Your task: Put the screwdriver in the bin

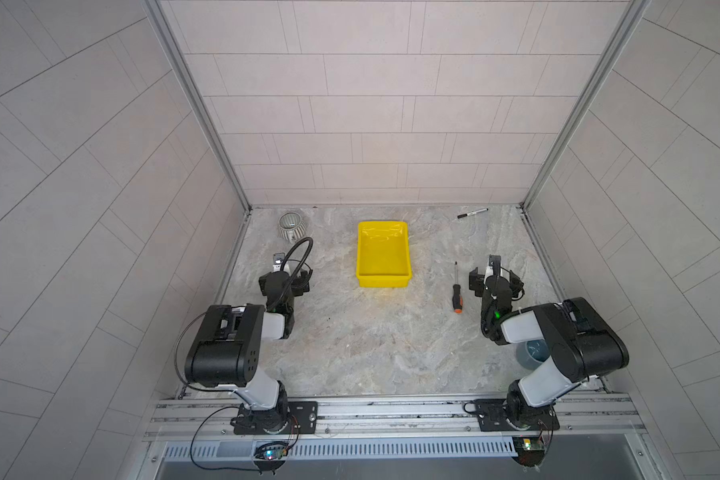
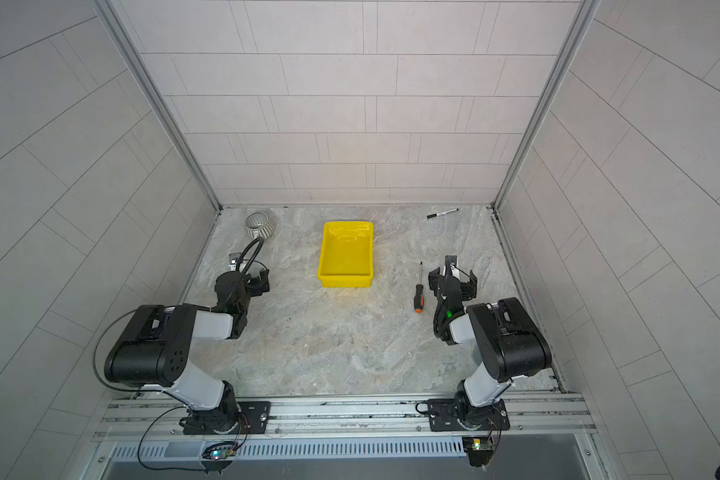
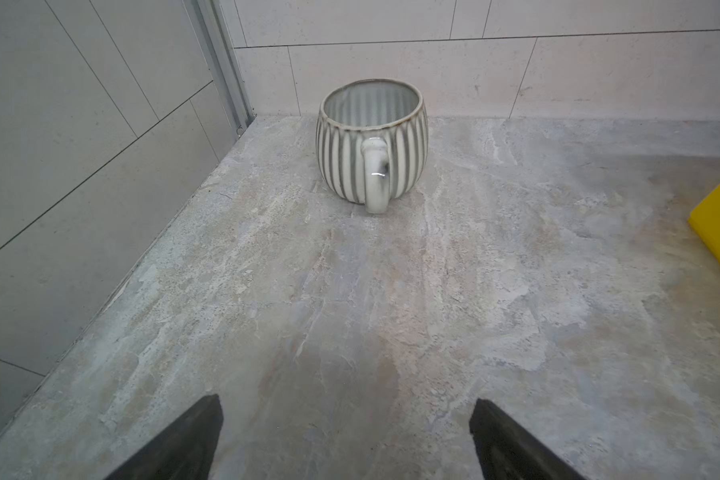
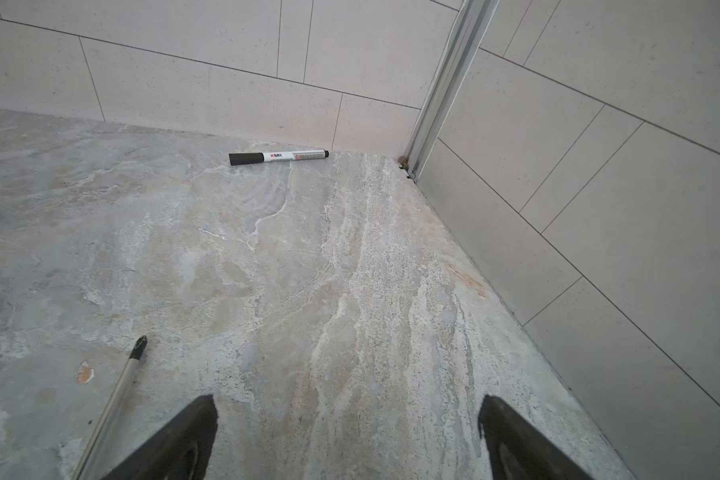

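Lying just beside the spread right gripper [image 1: 495, 279], between it and the shallow yellow plastic bin [image 1: 383, 281], the slim black-handled screwdriver [image 1: 457, 291] looks light and rigid. Take its thick handle, not the thin shaft

I saw a grey ribbed mug [image 1: 292, 226] standing upright in the far left corner of the marbled tabletop [image 1: 370, 345], clear in both top views [image 2: 259, 225]. On the left wrist view its handle [image 3: 377, 178] faced the camera. A black marker pen [image 1: 472, 213] with a white label lay flat near the far right corner, just short of the back wall [image 1: 370, 104], its cap toward the table's middle. I could make out only part of a small blue-grey cup [image 1: 530, 355] near the front right edge. An aluminium rail [image 1: 391, 409] ran along the front
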